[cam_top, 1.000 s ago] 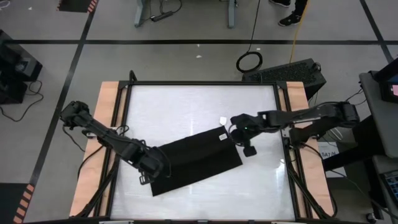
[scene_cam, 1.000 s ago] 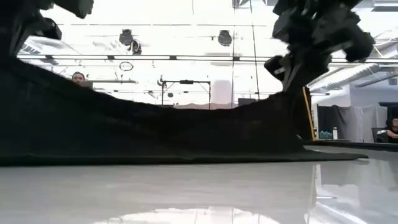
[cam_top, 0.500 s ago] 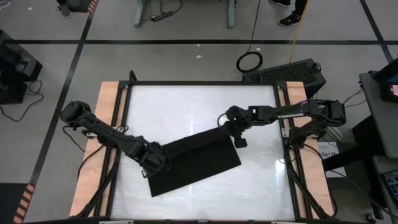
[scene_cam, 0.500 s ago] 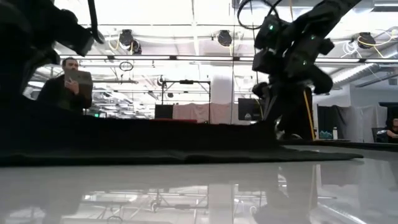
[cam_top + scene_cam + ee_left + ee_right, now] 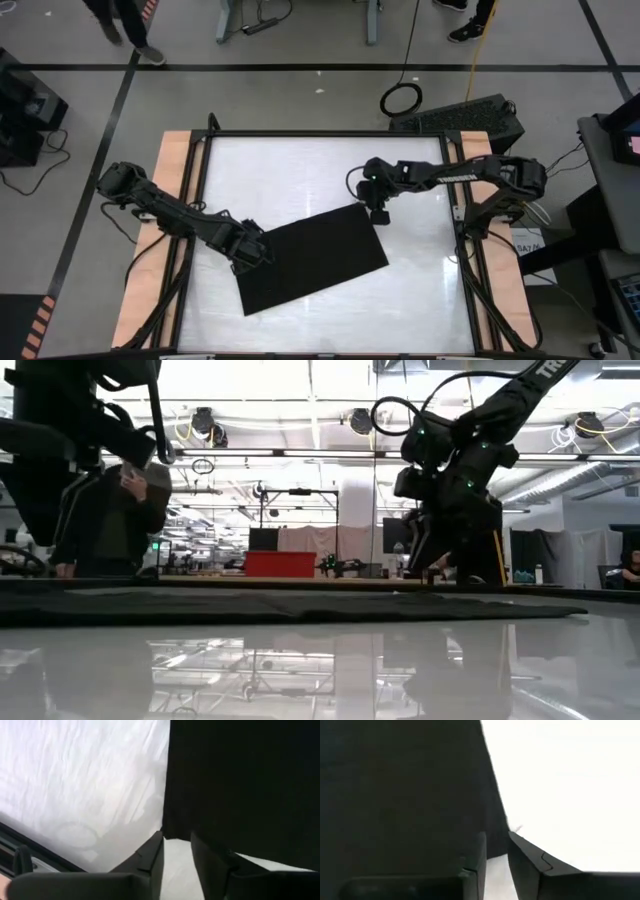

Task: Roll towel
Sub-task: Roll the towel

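Note:
The black towel point(image 5: 310, 262) lies spread flat on the white table, askew, its far edge running from left to right. It shows as a thin dark band in the low view point(image 5: 300, 606). My left gripper point(image 5: 254, 252) is low at the towel's far left corner point(image 5: 165, 834). It is open by a narrow gap, and the corner lies just ahead of its fingertips. My right gripper point(image 5: 378, 214) is low at the far right corner point(image 5: 496, 851). It is open by a narrow gap, and the corner lies between its fingers. A small white bit point(image 5: 518, 827) shows at that corner.
The table point(image 5: 320, 165) has bare white surface beyond the towel and to its near right. A black frame point(image 5: 205, 200) and wooden side strips point(image 5: 170, 200) border it. In the low view a person point(image 5: 110, 520) stands in the room behind the table.
Both grippers have gone toward the table's far edge and down. The towel's far edge was held up at both corners and sagged between them. It has come down, and the whole towel now lies flat. The near edge has stayed on the table.

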Controlling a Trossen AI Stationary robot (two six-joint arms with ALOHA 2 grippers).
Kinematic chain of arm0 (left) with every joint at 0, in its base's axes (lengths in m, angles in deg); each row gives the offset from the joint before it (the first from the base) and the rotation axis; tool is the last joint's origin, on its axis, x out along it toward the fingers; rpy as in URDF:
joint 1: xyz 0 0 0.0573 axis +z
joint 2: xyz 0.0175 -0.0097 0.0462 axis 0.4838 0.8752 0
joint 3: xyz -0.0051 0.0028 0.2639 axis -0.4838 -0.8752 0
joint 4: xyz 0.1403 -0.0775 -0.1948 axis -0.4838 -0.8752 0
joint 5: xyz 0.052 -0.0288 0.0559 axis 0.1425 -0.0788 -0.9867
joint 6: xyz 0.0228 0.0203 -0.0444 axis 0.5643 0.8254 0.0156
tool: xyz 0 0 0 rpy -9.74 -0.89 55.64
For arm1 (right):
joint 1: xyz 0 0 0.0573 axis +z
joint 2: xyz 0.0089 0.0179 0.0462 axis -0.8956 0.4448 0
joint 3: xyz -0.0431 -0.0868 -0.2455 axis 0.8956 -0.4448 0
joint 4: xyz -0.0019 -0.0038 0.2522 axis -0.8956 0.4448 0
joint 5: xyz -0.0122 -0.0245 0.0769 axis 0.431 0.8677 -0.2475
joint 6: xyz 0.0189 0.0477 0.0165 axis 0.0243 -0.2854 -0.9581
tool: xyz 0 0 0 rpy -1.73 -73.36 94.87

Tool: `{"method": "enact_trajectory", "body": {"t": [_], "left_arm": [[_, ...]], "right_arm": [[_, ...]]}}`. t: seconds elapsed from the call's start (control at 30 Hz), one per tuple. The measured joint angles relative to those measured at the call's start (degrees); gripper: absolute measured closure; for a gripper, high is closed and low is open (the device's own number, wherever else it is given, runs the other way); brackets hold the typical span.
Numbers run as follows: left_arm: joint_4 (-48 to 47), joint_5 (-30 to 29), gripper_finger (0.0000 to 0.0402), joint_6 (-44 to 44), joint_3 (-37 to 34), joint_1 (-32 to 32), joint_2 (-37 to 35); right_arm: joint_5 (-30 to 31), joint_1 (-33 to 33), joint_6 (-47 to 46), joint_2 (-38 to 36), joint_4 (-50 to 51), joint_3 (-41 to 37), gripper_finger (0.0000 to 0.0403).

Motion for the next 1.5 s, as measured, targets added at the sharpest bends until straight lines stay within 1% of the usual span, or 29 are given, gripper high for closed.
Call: {"method": "enact_trajectory", "body": {"t": [0.17,0.27,0.4,0.5,0.57,0.63,0.73,0.87,1.0,1.1,1.27,1.4,1.5], "left_arm": [[-0.15,-1.9,0.0258,-0.02,0.0,0.01,0.0],[1.93,-2.23,0.0248,0.54,0.0,-0.23,0.0],[11.74,-2.09,0.0246,6.19,0.0,-1.52,0.0],[19.43,-2.02,0.0246,10.54,0.0,-2.07,0.0],[23.55,-2.09,0.0246,12.87,0.0,-1.96,0.0],[25.67,-2.23,0.0246,15.11,0.02,-1.46,0.0],[25.89,-2.64,0.0246,16.67,0.02,-0.27,0.09],[26.25,-2.66,0.0246,18.47,0.04,1.23,1.65],[31.07,-1.86,0.0246,21.98,0.07,2.43,5.14],[35.35,-1.32,0.0246,24.37,0.11,3.95,8.23],[36.42,-0.51,0.0246,28.0,0.09,7.61,13.57],[37.5,0.86,0.0246,32.99,0.44,10.72,16.03],[38.49,0.64,0.0246,38.22,0.44,13.37,16.56]], "right_arm": [[-0.71,-0.53,-0.2,0.0,0.78,0.0,0.0294],[-5.38,0.1,-0.84,0.0,1.12,0.0,0.0277],[-11.91,2.8,-1.24,0.0,1.63,0.0,0.0267],[-15.12,6.19,-2.16,0.0,2.14,0.0,0.0266],[-16.05,8.96,-3.2,0.0,2.34,0.0,0.0266],[-16.24,12.2,-4.24,0.0,2.56,0.0,0.0266],[-16.02,16.42,-6.09,0.0,2.94,0.0,0.0266],[-10.94,20.93,-8.14,0.0,6.35,0.0,0.0266],[-8.2,23.62,-10.5,0.0,10.09,-0.22,0.0266],[-7.21,24.88,-12.2,0.0,9.5,-1.56,0.0266],[-6.96,25.79,-15.47,0.0,5.65,-4.52,0.0266],[-7.2,26.89,-19.35,-0.14,2.34,-6.95,0.0266],[-7.71,29.18,-23.29,-0.24,0.3,-8.39,0.0266]]}}
